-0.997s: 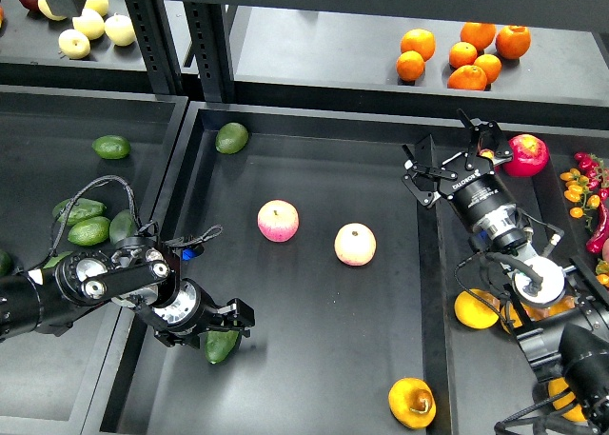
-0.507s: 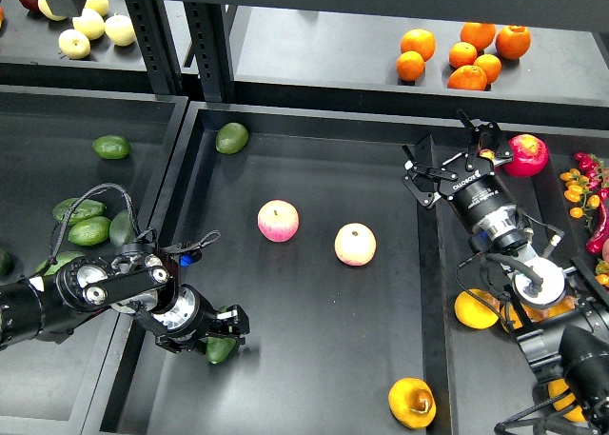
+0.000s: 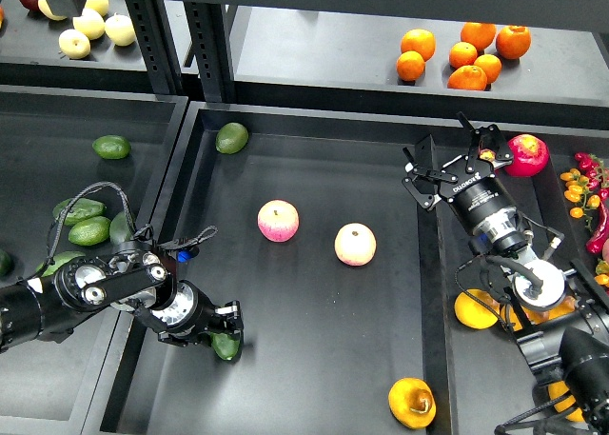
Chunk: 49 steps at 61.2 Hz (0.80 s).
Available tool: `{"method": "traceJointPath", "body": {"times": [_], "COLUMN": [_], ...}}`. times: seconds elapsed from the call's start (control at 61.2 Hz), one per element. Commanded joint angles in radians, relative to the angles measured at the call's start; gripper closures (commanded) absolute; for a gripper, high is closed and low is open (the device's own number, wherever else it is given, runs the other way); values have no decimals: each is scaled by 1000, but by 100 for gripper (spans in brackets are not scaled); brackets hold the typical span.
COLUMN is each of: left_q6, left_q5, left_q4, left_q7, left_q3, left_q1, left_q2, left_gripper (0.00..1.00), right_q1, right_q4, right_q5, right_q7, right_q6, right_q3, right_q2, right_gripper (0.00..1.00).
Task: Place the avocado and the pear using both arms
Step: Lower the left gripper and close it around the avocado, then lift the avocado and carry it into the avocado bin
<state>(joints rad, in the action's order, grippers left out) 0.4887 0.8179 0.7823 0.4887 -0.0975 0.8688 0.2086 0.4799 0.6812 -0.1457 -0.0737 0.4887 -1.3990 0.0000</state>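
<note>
Dark green avocado [image 3: 226, 346], golden-orange pear [image 3: 411, 402], pink-red apples [image 3: 278, 221], black tray [image 3: 314, 164].

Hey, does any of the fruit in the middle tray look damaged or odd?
Yes. The pear at the tray's front right has a brown dented patch on its side, like a bruise. The two apples look intact.

Left gripper [image 3: 225, 328] seemingly grips the avocado [image 3: 226, 345]; right gripper [image 3: 449, 161] spread, empty.
</note>
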Motion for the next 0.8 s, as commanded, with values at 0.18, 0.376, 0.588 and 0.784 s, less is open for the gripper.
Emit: {"method": "traceJointPath", "body": {"times": [0.18,0.376,0.588,0.784], "left_q6": [0,0,0,0], "left_q5": [6,6,1,-23], "left_q4": [2,6,14,5], "left_q7": [0,0,0,0], "left_q3": [-30,-57,-74,-100], "left_q1": [-1,16,75,128], "left_q2": [0,20,124,238], "left_gripper": [68,80,80,80], "right_q1": [-10,-12,-12,-12], "right_q4": [8,8,8,6], "right_q5": [0,0,0,0], "right_q7": [-1,-1,-3,-5], "right_q6": [0,0,0,0], "right_q3": [-1,-1,0,0], "right_q2": [0,0,0,0], "right_gripper": [0,0,0,0]}}
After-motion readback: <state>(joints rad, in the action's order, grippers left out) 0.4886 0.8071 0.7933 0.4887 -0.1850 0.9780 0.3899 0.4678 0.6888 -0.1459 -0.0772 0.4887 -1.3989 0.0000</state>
